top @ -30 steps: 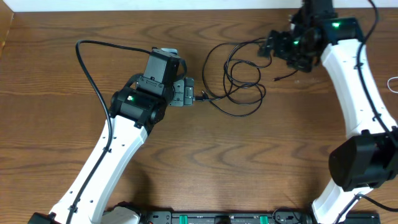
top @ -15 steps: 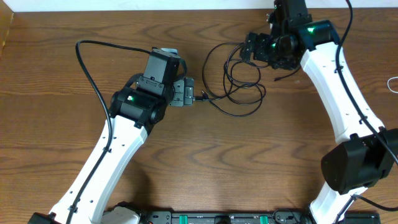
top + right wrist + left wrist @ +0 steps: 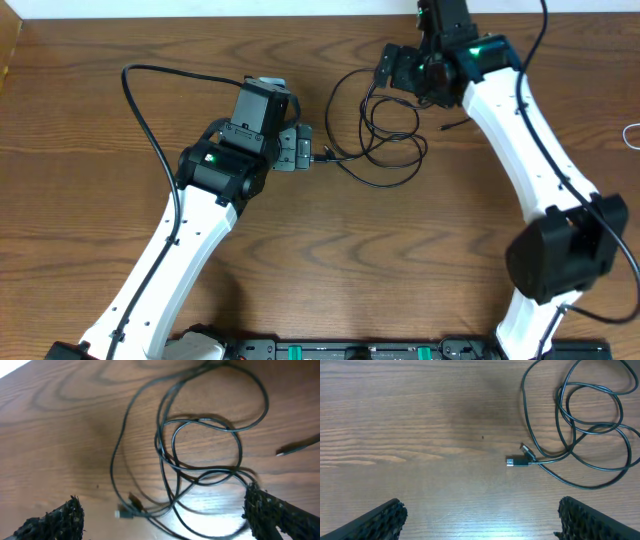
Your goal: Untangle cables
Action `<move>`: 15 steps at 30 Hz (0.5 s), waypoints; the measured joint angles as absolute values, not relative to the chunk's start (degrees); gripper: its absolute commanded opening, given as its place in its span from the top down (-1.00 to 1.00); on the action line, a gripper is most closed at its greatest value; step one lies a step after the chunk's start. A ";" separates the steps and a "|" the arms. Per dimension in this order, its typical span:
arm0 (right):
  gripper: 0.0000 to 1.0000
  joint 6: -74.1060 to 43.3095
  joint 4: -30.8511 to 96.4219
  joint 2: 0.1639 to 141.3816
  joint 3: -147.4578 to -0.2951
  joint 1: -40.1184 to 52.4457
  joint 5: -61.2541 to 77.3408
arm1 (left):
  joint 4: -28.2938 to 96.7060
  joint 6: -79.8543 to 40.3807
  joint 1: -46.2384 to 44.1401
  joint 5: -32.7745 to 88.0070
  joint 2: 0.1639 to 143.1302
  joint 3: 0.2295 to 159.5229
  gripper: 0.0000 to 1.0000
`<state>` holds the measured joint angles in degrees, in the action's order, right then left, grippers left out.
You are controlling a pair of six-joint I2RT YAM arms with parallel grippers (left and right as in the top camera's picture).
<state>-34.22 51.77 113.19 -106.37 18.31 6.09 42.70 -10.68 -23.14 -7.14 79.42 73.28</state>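
Cables point(image 3: 392, 150): thin black cords in loose overlapping loops on the wood table point(image 3: 90, 60), top middle, between the two grippers.

Left gripper point(image 3: 480, 510): spread wide, nothing between its fingers point(image 3: 375, 522). A black plug point(image 3: 517, 462) lies on the table just ahead of it, not touching. The cord from that plug runs right into the loops.

Right gripper point(image 3: 162, 500): also spread wide and empty, hovering over the far side of the loops.

Around:
- thick arm cable point(image 3: 140, 100) arcs over the table left of the left arm, well apart from the loops
- white cord point(image 3: 632, 134) at the right edge of the overhead view, cut off by the frame, well apart from the tangle
- dark rail point(image 3: 350, 351) along the bottom edge

Blocking: overhead, the right wrist covers the upper right part of the loops, so the strands there are hidden.

Hard to read:
- right wrist view is blurred
- can't tell which strand lies over which at the crossings
- can't tell how many separate cords are in the pile
- loose end point(image 3: 300, 447) lies just right of the loops, apart from them
- left wrist view crops the loops at top and right
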 measured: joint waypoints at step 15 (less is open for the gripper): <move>-0.98 -45.82 34.13 123.76 -105.97 20.08 6.31 | 42.70 -10.68 -23.14 -7.14 79.42 73.28 -0.96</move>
